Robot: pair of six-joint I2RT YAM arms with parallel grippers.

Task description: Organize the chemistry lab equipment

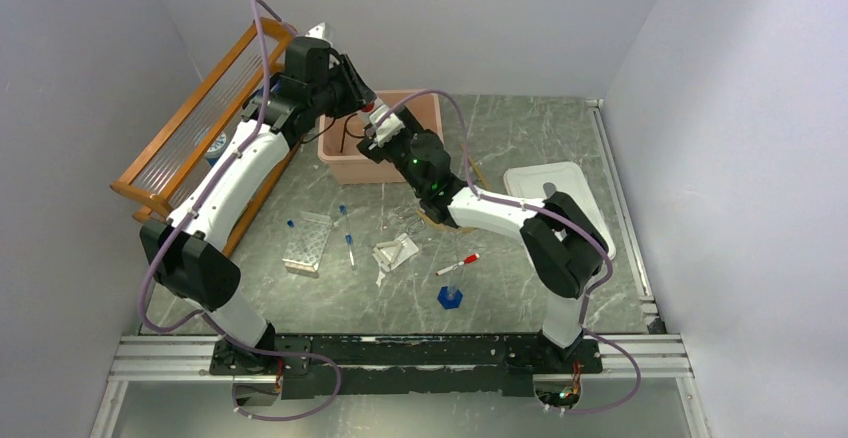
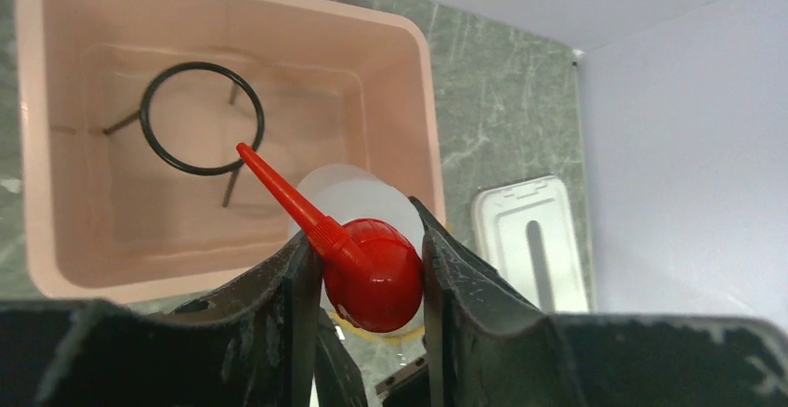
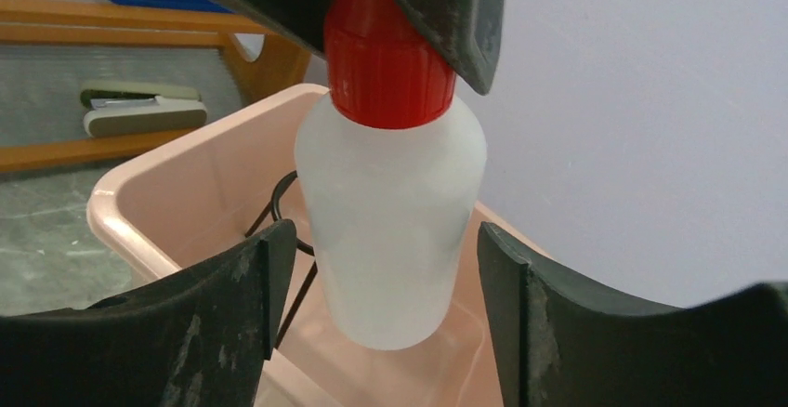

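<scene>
Squeeze bottle (image 3: 390, 230), clear, red-capped: hangs upright over the pink bin (image 2: 430, 128) at the bench's far edge, beside the black wire ring (image 2: 142, 121). Left gripper (image 2: 367, 240) clamped on the cap; right gripper (image 3: 386, 240) spread wide around the body, not touching. Handling: lower upright, clear of the ring, then let go.

From above we barely see the squeeze bottle (image 1: 369, 108): both sets of jaws crowd over it, and the wire ring (image 1: 349, 133) in the pink bin (image 1: 350, 170) is a faint line. In the right wrist view the left jaws swallow the spout and the bottle covers most of the ring. Loose bits (image 1: 403, 220) on the counter (image 1: 520, 138) are small but can be named.
</scene>
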